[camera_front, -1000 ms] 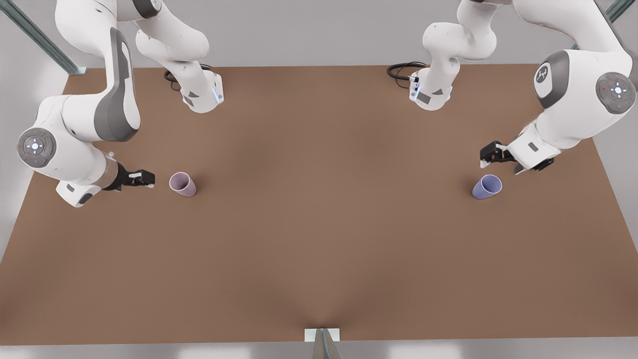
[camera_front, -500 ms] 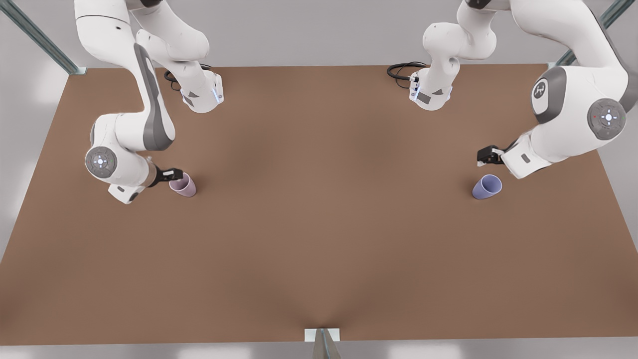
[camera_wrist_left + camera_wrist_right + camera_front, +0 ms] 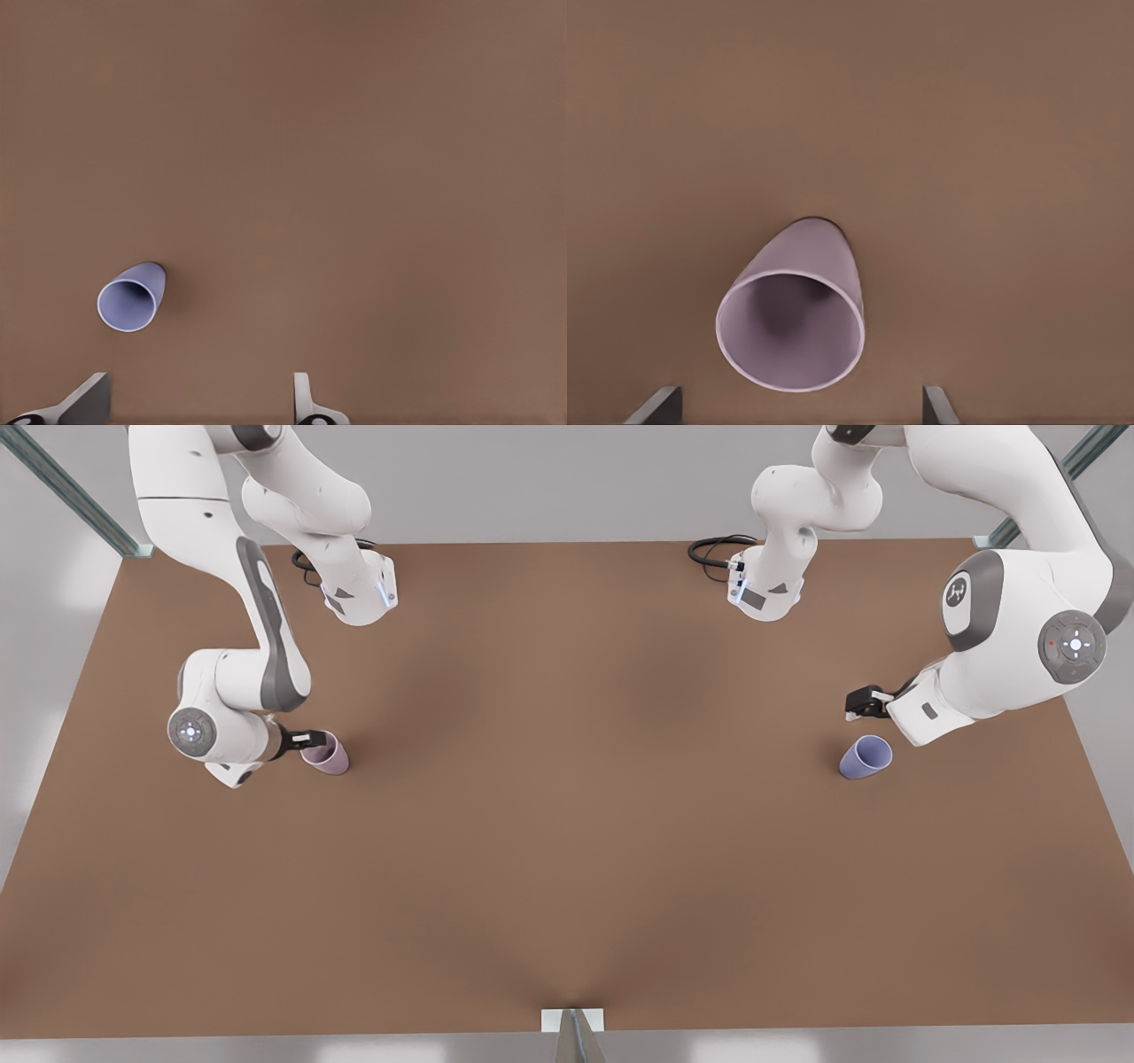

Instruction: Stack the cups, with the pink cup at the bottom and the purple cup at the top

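Surface [image 3: 567, 824]: brown, flat, carrying two cups set well apart. Pink cup [image 3: 325, 752]: stands upright toward the front view's left, mouth up, dark inside; seen from above in the right wrist view [image 3: 791, 316], large and close. Purple cup [image 3: 866, 756]: stands upright toward the front view's right; seen in the left wrist view [image 3: 131, 297], smaller and farther off. Right end effector [image 3: 307, 738]: on the arm at the front view's left, reaching in low from that side, forearm near level, wrist bent down at the pink cup; it sits at the cup's rim, touching or just beside it, contact not resolvable. Its fingers [image 3: 657, 405] stand apart, wider than the cup's mouth, the cup lying just ahead of the gap between them and not clamped. Left end effector [image 3: 864, 703]: on the arm at the front view's right, elbow raised high, forearm sloping down and inward, tip held above the surface near the purple cup but clear of it, on the side toward the arm bases. Its fingers [image 3: 87, 400] stand apart with nothing between them; the purple cup lies mostly ahead of the gap, toward the one finger. Arm bases [image 3: 358, 593]: two, along the far edge of the surface, each with a dark cable [image 3: 713, 549] coiled beside it.
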### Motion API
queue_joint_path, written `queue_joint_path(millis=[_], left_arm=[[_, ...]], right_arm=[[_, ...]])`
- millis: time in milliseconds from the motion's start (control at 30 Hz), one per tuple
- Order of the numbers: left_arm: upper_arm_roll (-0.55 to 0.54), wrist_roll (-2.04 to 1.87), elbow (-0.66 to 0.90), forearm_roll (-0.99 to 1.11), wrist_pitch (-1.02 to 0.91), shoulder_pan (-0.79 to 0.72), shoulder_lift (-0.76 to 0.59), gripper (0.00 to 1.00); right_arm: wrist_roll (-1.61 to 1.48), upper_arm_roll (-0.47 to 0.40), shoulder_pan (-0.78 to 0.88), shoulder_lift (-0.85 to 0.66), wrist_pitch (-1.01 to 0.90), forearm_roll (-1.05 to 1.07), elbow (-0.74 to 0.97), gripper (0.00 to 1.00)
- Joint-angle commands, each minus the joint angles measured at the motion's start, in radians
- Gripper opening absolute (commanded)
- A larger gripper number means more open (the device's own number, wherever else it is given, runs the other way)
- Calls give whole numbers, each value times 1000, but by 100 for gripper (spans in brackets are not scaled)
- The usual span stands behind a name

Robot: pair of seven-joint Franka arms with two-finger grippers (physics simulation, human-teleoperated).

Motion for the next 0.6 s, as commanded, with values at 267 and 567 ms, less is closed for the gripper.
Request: queue_joint_path(millis=[267,567], left_arm=[[1,5,3,0,-4,0,-4,100],[6,8,6,5,-10,3,8,100]], right_arm=[[-25,-1,-30,61,145,-1,-45,98],[-32,-1,-38,111,204,-6,-43,75]])
